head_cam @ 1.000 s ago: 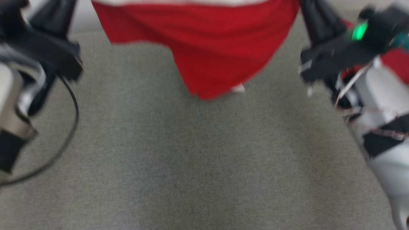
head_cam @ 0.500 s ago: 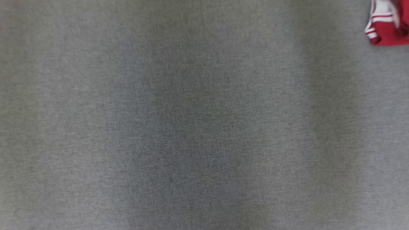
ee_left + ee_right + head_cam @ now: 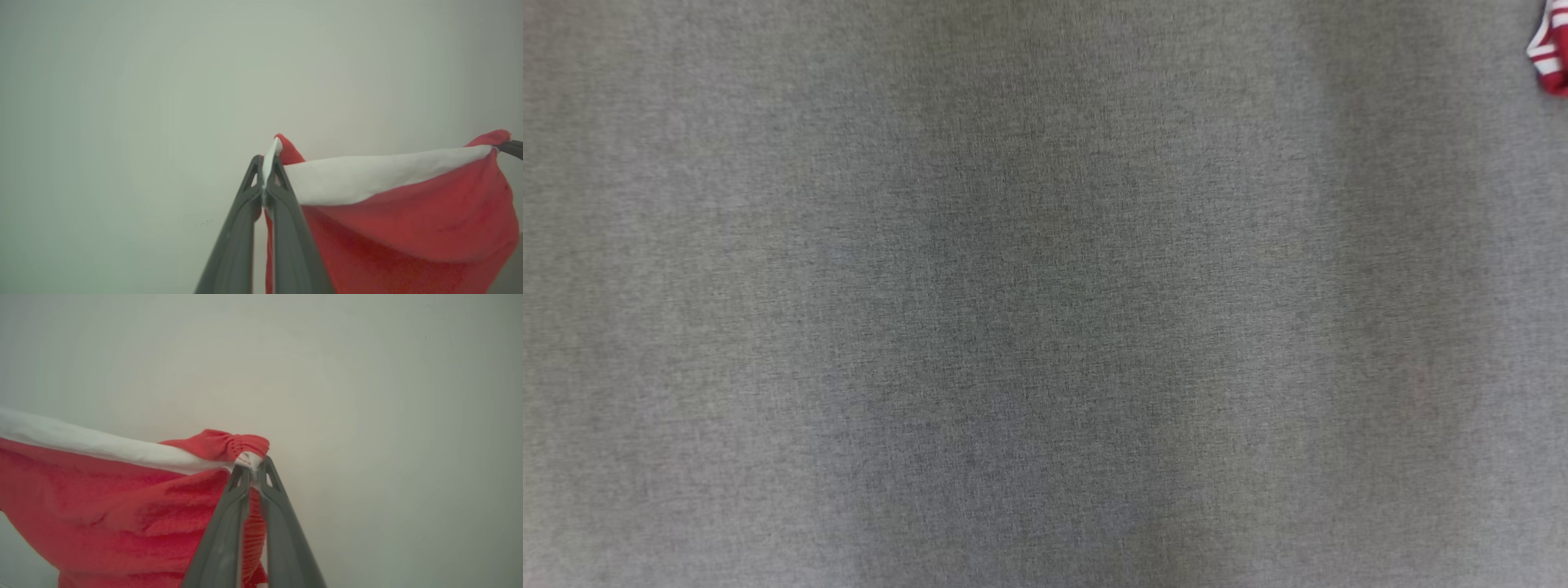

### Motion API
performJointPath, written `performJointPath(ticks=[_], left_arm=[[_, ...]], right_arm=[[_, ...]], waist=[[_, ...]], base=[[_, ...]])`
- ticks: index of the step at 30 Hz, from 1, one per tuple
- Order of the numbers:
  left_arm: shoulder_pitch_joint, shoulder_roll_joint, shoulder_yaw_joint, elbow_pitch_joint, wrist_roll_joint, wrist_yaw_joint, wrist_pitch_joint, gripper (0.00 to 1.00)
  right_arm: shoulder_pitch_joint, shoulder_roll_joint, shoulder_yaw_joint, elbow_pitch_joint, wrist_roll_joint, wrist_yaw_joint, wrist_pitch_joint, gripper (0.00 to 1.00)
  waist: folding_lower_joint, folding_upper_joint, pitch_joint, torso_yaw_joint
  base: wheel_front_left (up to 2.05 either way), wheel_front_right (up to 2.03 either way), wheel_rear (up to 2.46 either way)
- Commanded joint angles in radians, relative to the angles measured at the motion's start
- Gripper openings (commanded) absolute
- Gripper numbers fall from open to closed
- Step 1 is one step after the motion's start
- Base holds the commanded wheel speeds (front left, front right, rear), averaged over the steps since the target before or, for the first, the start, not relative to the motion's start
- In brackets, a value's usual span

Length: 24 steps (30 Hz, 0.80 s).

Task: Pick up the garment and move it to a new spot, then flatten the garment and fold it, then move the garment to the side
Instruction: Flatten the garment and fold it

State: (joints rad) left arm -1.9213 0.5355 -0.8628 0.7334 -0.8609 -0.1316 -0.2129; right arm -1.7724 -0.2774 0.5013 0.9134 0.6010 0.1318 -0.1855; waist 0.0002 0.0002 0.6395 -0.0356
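We judge this as step one, mid-carry: the garment is up in the air and not yet set down at its new spot, so flattening & folding are all to come. Biggest thing first: the grey surface [image 3: 1013, 327] spreads across the head view and looks like the landing place. Next is the garment [image 3: 408, 232], red w/ a white band [image 3: 367, 175] along its top edge, sagging in a shallow pouch between the two arms. The left gripper [image 3: 264, 163] is clamped tight on one end of that band. In the left wrist view the cloth runs off from its tips toward 3 o'clock and droops to 5 o'clock. The right gripper [image 3: 253, 465] is pinched on the other end, where the fabric bunches, w/ cloth trailing to 9 o'clock and down to 7 o'clock in its own view. (A dark tip at the far 3 o'clock edge of the left wrist view is prob. the right gripper's finger.) Smallest is a red-and-white striped scrap [image 3: 1550, 57] at 2 o'clock in the head view; we can't tell if it belongs to the same garment. For the next move we reckon both arms should lower together w/ the band held taut, so the hem meets the surface first and the cloth lays out flat w/o bunching.
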Motion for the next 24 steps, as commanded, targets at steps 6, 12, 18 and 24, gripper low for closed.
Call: performJointPath(ticks=[6, 12, 18, 24], left_arm=[[0.215, 0.037, -0.027, -0.074, -0.041, 0.004, -0.046, 0.0], [0.627, 0.046, 0.153, -0.335, -0.049, 0.097, -0.053, 0.0], [1.067, 0.011, 0.315, -0.6, -0.005, 0.184, -0.053, 0.0], [1.379, -0.057, 0.399, -0.724, 0.033, 0.21, -0.054, 0.0]], right_arm=[[0.18, -0.057, 0.062, -0.048, 0.08, -0.003, -0.042, 0.0], [0.504, -0.159, 0.073, -0.189, 0.199, -0.003, -0.073, 0.0], [0.833, -0.218, 0.02, -0.347, 0.246, -0.003, -0.08, 0.0], [1.091, -0.21, -0.073, -0.469, 0.234, -0.003, -0.08, 0.0]], waist=[[-0.0002, -0.0002, -0.079, 0.012], [-0.0002, -0.0002, -0.191, 0.018], [-0.0002, -0.0002, -0.274, 0.022], [-0.0002, -0.0002, -0.324, 0.028]], base=[[0.0, 0.0, 0.0], [0.0, 0.0, 0.0], [0.0, 0.0, 0.0], [0.0, 0.0, 0.0]])
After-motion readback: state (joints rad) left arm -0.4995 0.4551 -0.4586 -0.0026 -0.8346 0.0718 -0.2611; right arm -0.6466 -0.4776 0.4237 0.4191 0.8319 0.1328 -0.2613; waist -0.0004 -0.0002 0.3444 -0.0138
